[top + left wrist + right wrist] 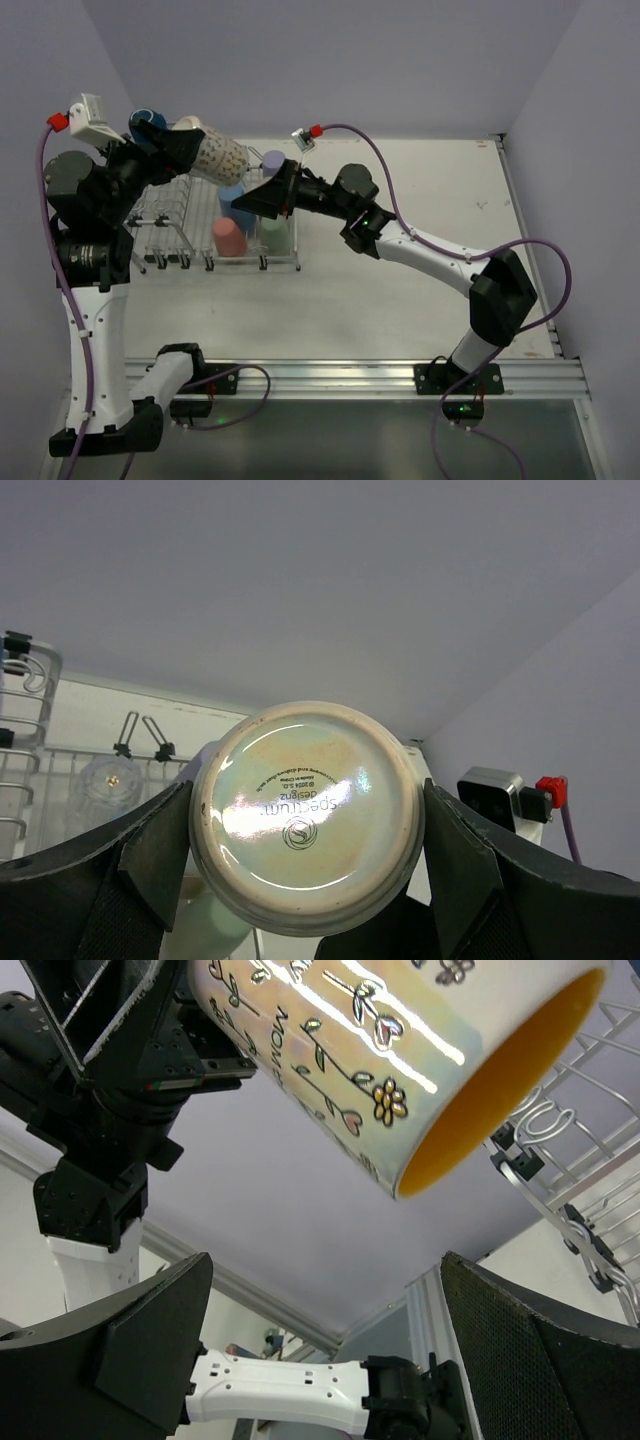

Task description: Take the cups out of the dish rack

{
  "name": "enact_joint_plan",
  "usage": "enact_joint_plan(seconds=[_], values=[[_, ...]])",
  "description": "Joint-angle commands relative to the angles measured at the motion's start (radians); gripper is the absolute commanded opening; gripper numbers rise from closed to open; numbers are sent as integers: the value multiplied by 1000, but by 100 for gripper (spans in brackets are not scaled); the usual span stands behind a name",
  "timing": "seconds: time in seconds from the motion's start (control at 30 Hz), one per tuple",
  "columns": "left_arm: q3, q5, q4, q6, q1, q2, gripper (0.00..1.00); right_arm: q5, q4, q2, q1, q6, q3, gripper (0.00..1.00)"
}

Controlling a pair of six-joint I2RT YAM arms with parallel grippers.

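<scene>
Left wrist — left claw [305, 858] clamped round mug [305, 805], right claw [330, 1352] spread wide

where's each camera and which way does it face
Top external: above and behind the bases, looking down on table, silver-white wire dish rack, both arms.
Left wrist: on the left gripper, facing the base of the white flower-printed, orange-lined mug its fingers grip.
Right wrist: on the right gripper, tilted up past its open fingers at the mug's mouth and the left arm.
All three show the mug.
</scene>
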Motion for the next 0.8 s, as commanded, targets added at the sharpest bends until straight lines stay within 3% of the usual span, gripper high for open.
enact_joint_plan(seconds=[0.0, 0.53, 0.77], values=[[-3, 166, 167, -119, -12, -49, 0, -10, 87, 1, -7, -25, 54, 99], [-101, 246, 259, -224, -52, -101, 0, 6, 179, -40, -47, -49, 44, 94], [-142, 263, 292, -243, -58, -129, 0, -49, 275, -37, -51, -34, 58, 79]])
